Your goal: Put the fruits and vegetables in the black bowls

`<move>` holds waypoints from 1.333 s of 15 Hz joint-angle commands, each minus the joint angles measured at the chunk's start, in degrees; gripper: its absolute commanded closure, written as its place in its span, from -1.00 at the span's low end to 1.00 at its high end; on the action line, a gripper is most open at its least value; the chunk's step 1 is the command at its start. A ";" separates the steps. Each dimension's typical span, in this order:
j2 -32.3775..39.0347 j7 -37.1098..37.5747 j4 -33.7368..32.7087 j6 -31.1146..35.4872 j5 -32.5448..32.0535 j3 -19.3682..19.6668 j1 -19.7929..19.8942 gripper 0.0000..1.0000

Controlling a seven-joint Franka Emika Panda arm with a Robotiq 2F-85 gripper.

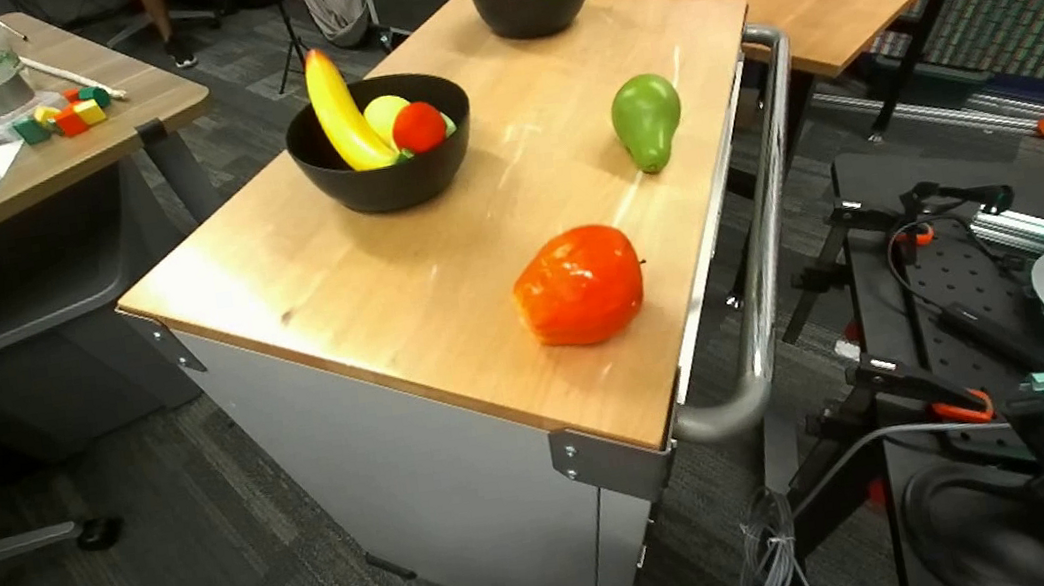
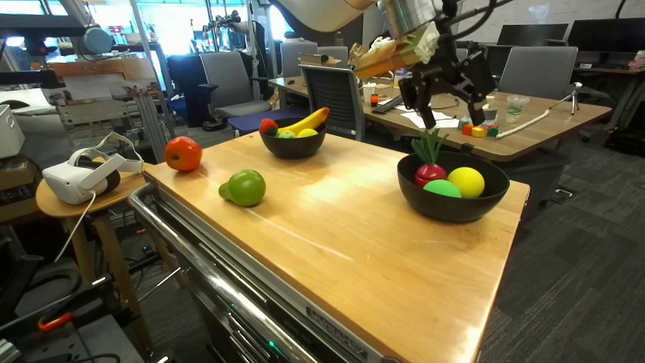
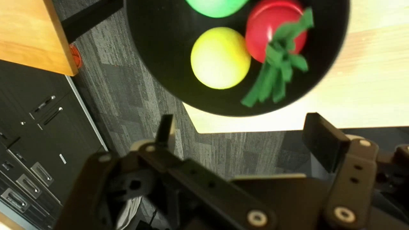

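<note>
In an exterior view, bright glass windows glared bluish-white; in my wrist view, light bleached the flat, pale wooden tabletop, and my black jointed gripper blurred toward the bottom-left.

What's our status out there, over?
Black two-fingered gripper open, empty. Green pear-shaped fruit and glossy red-orange rounded fruit loose on wooden tabletop. Nothing seen crowding either.

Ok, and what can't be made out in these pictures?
Green ball: cut off by the wrist view's top edge.
Red vegetable: partly covered by its leaves in the wrist view.
Green fruit: mostly hidden by the red fruit in an exterior view.
Robot arm: cut off by the top edge in an exterior view.
</note>
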State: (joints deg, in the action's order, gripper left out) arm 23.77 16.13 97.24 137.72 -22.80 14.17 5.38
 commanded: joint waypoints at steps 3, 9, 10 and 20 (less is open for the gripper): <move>-18.00 -2.41 15.99 1.73 11.11 -6.31 -1.39 -1.00; -21.09 -2.17 20.05 -0.12 15.75 -8.88 -1.51 -1.00; -20.90 0.98 19.71 -1.72 11.86 -8.57 -1.50 -1.00; -24.20 17.60 42.09 1.90 14.56 -12.95 -5.75 -1.00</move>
State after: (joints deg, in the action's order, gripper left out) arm 2.48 27.40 131.03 134.31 -9.88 2.80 1.36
